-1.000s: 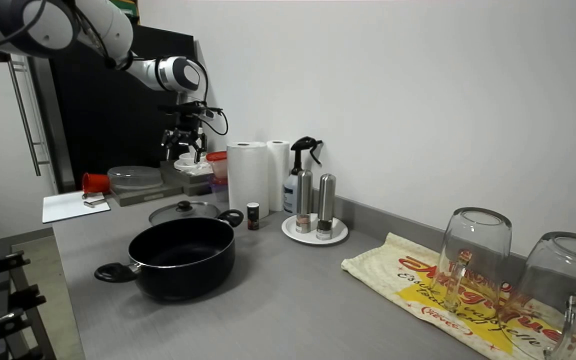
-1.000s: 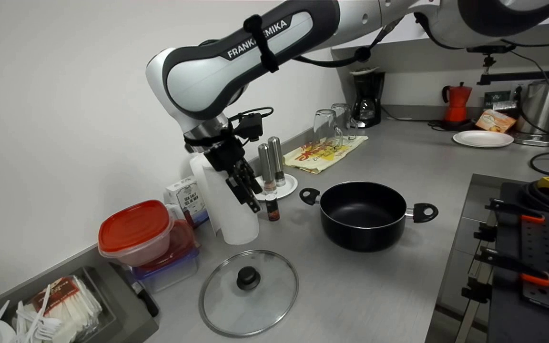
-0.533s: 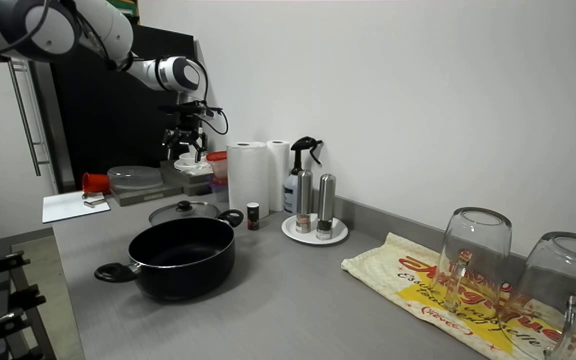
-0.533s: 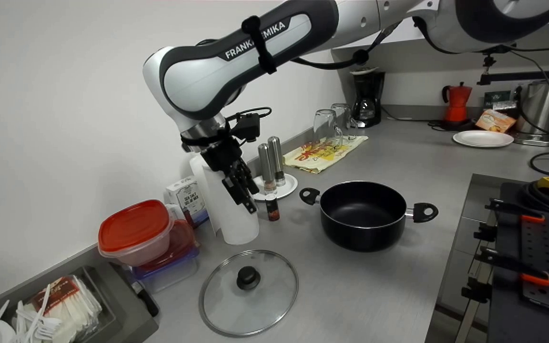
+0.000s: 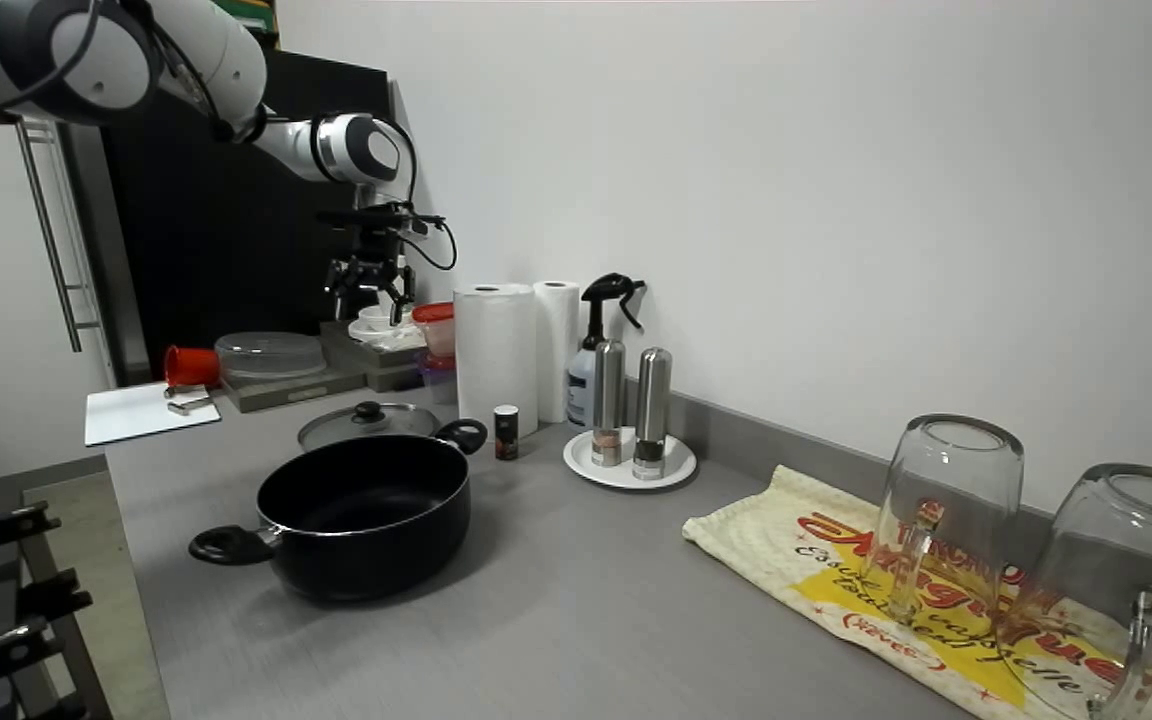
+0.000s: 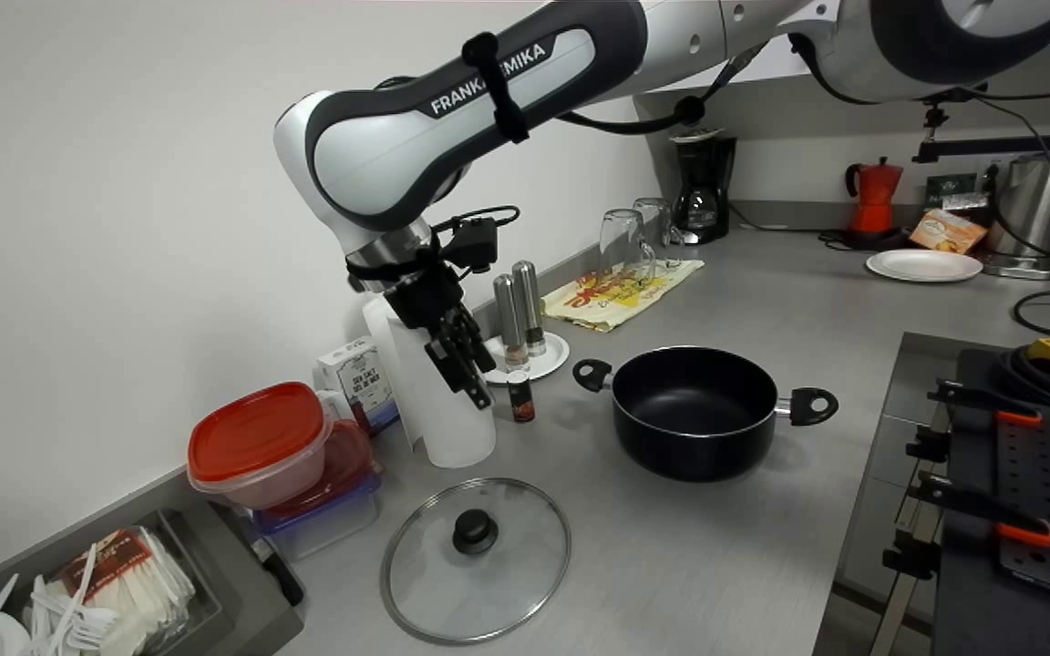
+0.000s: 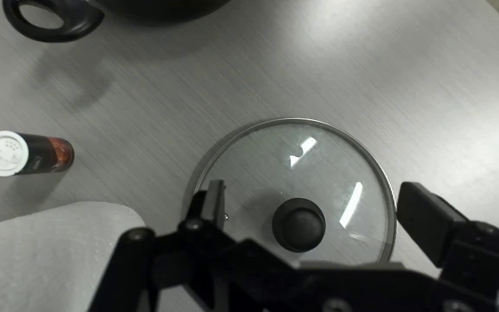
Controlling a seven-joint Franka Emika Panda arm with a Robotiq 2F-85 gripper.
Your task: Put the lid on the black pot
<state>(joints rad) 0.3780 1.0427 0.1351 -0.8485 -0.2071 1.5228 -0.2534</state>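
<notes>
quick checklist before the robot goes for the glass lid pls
Black two-finger end effector open: ok.
Round, clear, metal-rimmed glass lid flat on the grey countertop, round black knob up: ok.
Knob between the fingers in the wrist view: looks ok.
End effector down at knob height: not ok, hangs above.
Wide, round, matte-black pot uncovered: ok.
White paper-towel roll clear of the descent: cannot tell.
</notes>
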